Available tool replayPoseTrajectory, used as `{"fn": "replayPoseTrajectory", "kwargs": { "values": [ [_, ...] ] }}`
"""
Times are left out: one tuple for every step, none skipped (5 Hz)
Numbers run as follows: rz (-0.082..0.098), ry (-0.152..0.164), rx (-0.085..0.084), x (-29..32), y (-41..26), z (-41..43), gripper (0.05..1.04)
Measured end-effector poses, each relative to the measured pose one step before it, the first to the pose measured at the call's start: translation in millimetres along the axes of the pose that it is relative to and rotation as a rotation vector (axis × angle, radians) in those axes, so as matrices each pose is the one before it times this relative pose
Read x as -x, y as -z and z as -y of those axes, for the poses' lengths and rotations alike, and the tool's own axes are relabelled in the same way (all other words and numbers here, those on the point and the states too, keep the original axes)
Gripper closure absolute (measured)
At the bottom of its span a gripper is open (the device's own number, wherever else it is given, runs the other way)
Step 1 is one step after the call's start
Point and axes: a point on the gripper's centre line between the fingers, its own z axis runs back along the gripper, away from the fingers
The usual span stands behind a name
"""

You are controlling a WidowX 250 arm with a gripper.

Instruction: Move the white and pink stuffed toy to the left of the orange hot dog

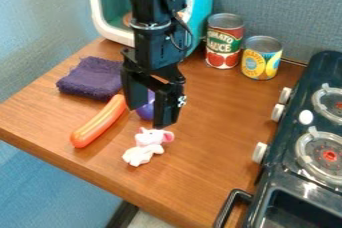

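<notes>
The 2 fingers of the gripper (151, 116) stand apart, with nothing visibly held. This looks like a step before grasping; a grasp would first call for lining them up. A purple thing (145, 112) sits behind their gap, its outline mostly hidden. The white toy (145, 147) lies in front of them, the sausage (99, 122) beside them.

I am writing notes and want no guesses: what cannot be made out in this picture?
In the camera view:
Purple object: partly behind the hand; full shape hidden.
Orange sausage: far end behind the hand.
Turquoise case: top cut off by the edge, inside partly behind the arm.
Stove: cut off by the right edge.
</notes>
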Motion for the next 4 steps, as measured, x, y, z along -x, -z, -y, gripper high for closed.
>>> {"fn": "replayPoseTrajectory", "kwargs": {
  "values": [
    [-0.0236,-0.0016,0.0067,1.81,6.41,0.07,0.082],
    [-0.0202,-0.012,-0.0305,-0.84,8.61,-7.05,0.082],
    [-0.072,-0.0152,-0.0254,3.72,14.16,-6.53,0.082],
    [-0.0407,-0.0322,-0.0335,-1.26,4.65,-7.17,0.082]
  ]
}}
